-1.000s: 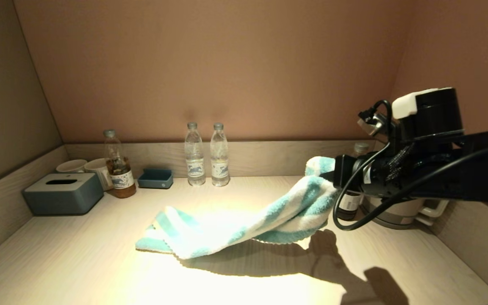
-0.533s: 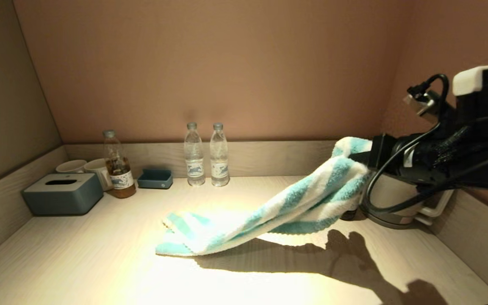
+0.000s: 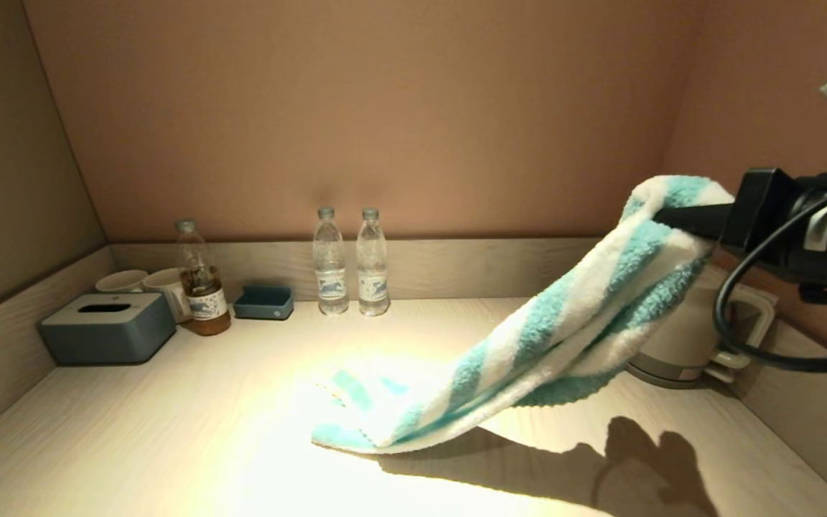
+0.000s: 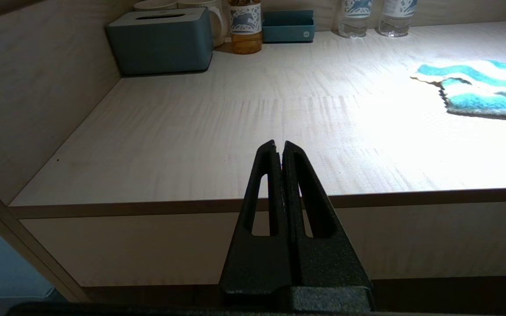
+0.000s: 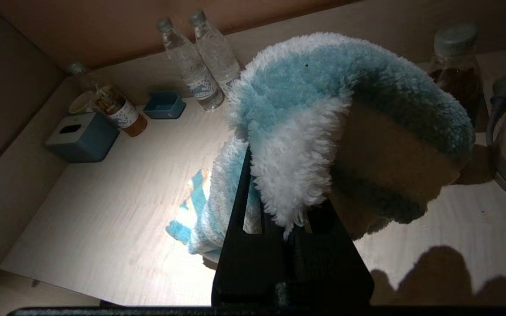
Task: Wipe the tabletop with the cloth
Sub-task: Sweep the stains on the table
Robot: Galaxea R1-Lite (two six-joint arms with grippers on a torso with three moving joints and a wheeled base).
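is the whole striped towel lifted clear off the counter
No: the right end effector holds one end of the fluffy teal and white striped terry towel up, while its other end lies on the pale beige wood-grain counter.

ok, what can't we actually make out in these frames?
- Right hand, fingertips: buried in the cloth in the right wrist view; head view shows only the finger shafts.
- Kettle: mostly behind the hanging cloth in head view, cut by the frame edge in the right wrist view.
- Right arm: cut off at the head view's right edge.
- Bottle labels: too small to read.
- Left hand: parked before the tabletop edge, absent from head view.
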